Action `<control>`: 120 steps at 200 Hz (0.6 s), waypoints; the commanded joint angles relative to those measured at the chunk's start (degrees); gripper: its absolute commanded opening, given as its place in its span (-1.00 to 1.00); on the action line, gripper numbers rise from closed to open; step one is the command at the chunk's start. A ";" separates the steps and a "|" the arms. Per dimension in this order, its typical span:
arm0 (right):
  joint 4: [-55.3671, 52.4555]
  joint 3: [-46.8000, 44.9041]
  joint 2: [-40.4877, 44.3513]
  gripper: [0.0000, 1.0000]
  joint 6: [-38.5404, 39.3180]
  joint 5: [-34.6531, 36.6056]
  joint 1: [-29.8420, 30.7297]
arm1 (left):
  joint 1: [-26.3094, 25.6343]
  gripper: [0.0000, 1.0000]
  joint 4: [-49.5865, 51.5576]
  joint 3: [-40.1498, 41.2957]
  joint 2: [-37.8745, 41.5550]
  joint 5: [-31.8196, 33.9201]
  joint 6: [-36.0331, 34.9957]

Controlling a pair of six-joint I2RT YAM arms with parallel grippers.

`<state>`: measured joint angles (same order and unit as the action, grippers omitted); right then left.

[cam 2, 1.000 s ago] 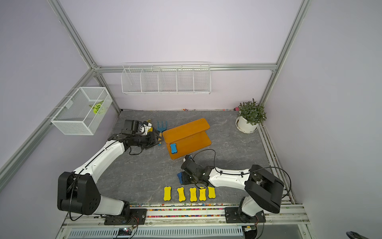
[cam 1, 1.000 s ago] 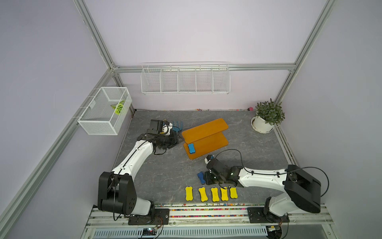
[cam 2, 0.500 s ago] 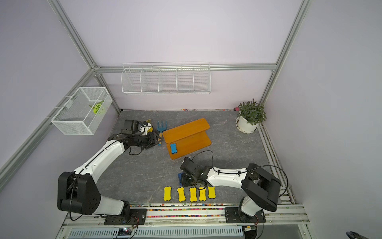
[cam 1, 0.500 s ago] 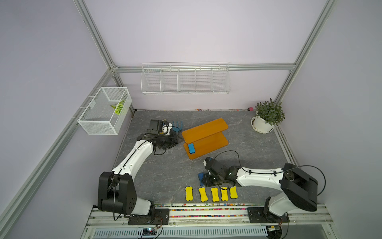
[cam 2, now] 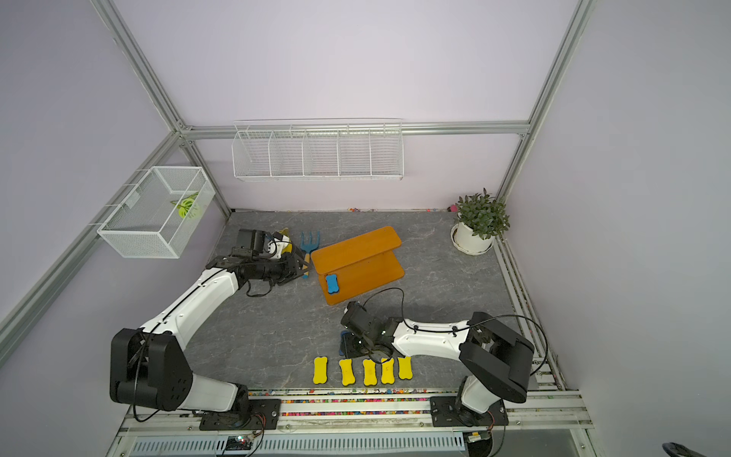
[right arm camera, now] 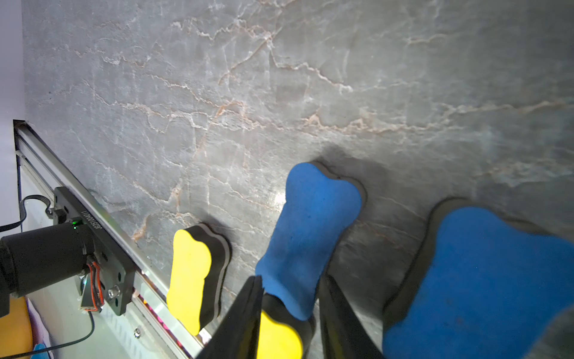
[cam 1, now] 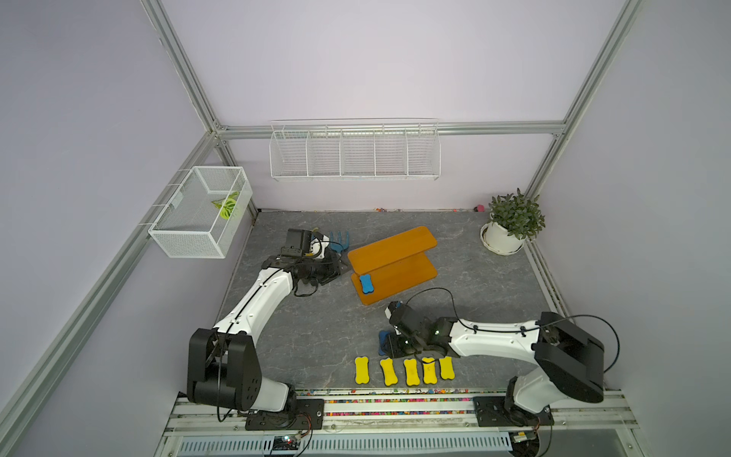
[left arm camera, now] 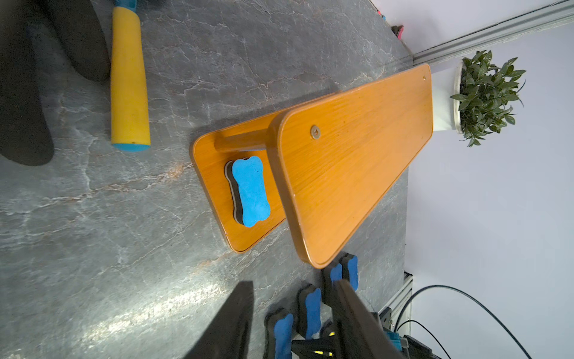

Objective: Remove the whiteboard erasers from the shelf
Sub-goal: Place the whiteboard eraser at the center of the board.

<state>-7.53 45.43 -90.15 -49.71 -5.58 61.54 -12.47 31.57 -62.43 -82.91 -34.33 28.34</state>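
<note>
Grey bench [cam 1: 316, 324]: right end effector [right arm camera: 292, 279] straddled a blue eraser [right arm camera: 310, 217] — grip unclear; left end effector [left arm camera: 293, 283] gaped empty beside the shelf [left arm camera: 357, 155].

Small white printed code on black mounting plate [right arm camera: 108, 248], characters too small to read

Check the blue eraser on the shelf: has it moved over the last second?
No. The blue eraser keeps its spot on the lower board of the shelf, at the same end.
</note>
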 commanded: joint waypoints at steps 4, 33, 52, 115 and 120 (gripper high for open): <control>-0.39 -0.52 2.29 -0.25 1.03 2.44 0.34 | 0.26 -0.07 0.18 -0.06 -0.23 0.66 -1.01; -1.96 -0.36 4.54 -0.22 1.67 5.55 -0.16 | 0.30 -0.06 -0.02 -0.14 -0.27 0.60 -0.87; -2.01 -0.17 4.33 -0.21 2.32 5.96 -0.58 | 0.26 -0.06 -0.10 -0.06 -0.32 0.49 -0.87; -0.30 0.68 2.05 -0.14 3.91 4.97 -1.83 | 0.26 -0.06 -0.45 0.42 -0.14 0.43 -0.51; -0.21 0.78 1.78 -0.13 4.07 4.93 -1.93 | 0.26 -0.06 -0.46 0.38 -0.14 0.40 -0.52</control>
<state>-8.29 45.41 -86.85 -47.51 -1.13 60.23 -12.47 31.57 -62.43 -82.91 -34.33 28.36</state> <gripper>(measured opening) 0.430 0.468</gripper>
